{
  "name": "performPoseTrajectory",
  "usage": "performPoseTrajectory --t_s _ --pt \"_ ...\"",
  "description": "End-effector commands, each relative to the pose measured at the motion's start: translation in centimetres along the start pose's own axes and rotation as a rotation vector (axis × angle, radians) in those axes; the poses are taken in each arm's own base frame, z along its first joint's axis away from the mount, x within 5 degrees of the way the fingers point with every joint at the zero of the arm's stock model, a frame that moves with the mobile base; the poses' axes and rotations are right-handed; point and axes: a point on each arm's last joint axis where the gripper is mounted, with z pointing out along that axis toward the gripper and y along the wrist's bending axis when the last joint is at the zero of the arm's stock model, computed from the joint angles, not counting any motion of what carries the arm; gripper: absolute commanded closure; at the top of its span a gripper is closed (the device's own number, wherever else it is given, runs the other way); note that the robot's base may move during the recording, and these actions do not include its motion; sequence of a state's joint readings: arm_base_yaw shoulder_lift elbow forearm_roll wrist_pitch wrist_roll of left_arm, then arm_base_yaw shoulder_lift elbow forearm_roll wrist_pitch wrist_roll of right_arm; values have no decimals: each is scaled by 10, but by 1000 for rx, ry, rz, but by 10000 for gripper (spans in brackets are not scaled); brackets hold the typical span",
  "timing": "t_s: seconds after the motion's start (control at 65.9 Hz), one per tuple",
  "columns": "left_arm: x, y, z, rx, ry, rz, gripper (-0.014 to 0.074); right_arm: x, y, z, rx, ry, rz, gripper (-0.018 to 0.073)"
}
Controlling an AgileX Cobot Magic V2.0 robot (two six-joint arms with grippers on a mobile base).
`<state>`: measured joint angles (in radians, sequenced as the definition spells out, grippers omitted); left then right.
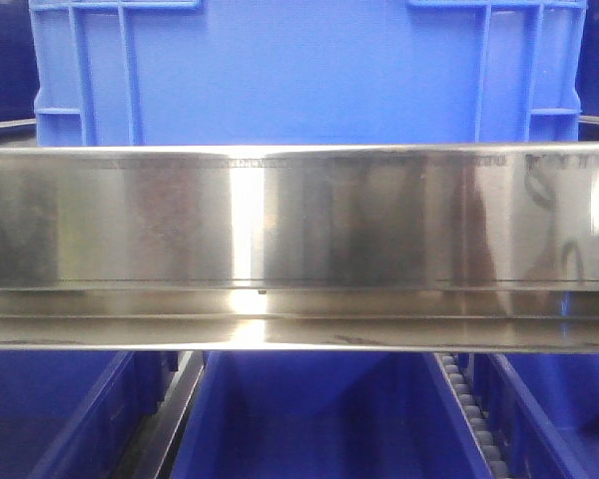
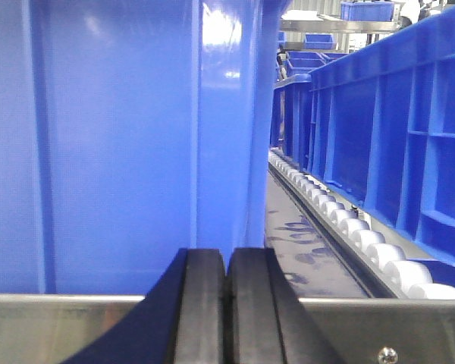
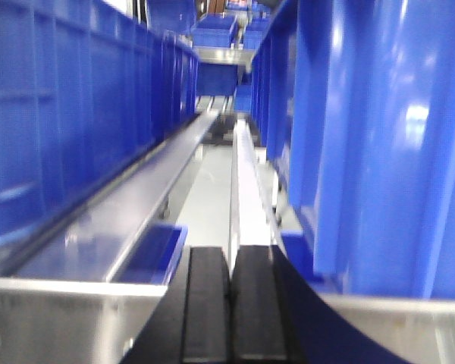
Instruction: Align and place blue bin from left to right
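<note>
The blue bin point(image 1: 309, 80) fills the top of the front view, standing just behind a steel rail, with paired ribs at both corners. In the left wrist view its smooth wall and corner ribs point(image 2: 121, 136) rise right in front of my left gripper point(image 2: 226, 258). That gripper is shut, its black pads pressed together with nothing between them, tips close to the bin's corner. In the right wrist view the blue bin point(image 3: 387, 136) stands to the right of my right gripper point(image 3: 230, 254), which is also shut and empty. Neither gripper shows in the front view.
A shiny steel rail point(image 1: 299, 220) crosses the front view, with darker blue bins point(image 1: 309, 419) on the level below. A white roller track point(image 2: 349, 227) and a ribbed blue crate point(image 2: 394, 129) lie right of the left gripper. More blue crates point(image 3: 68, 114) line the right gripper's left.
</note>
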<state>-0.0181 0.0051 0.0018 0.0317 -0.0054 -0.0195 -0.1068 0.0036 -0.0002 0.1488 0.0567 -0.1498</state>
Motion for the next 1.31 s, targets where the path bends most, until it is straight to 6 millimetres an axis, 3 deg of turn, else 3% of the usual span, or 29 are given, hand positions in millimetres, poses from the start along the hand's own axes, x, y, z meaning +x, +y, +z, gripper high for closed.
performPoseTrajectory --t_s 0.0,0.395,0.516,0.577,0.789,0.926,1.047,1.123,1.245,1.29 --pt "-3 0 -1 -5 -29 5 707 -5 -1 0 6 -54 -3 711" --pt "-12 0 -1 -5 -121 -29 707 -13 -2 -1 17 -128 13 711" --pt "-40 1 -5 -5 -155 -29 707 -45 -1 -8 13 -211 13 711" --pt "-62 1 -10 -5 -169 -29 707 -72 -1 -16 5 -260 14 711" --pt "-128 2 -31 -16 -161 2 700 -138 3 -42 -34 -260 7 711" --pt "-164 3 -30 -24 -120 34 554 -174 5 -44 -52 -221 5 699" --pt "-181 4 -11 -30 -65 95 317 -197 5 -32 -58 -173 3 516" --pt "-188 4 4 -27 -30 94 197 -204 5 -17 -58 -135 5 303" --pt "-197 1 17 27 -15 89 92 -205 5 2 -56 -86 7 3" --pt "-199 0 21 57 -2 87 67 -204 5 5 -58 -76 8 -13"
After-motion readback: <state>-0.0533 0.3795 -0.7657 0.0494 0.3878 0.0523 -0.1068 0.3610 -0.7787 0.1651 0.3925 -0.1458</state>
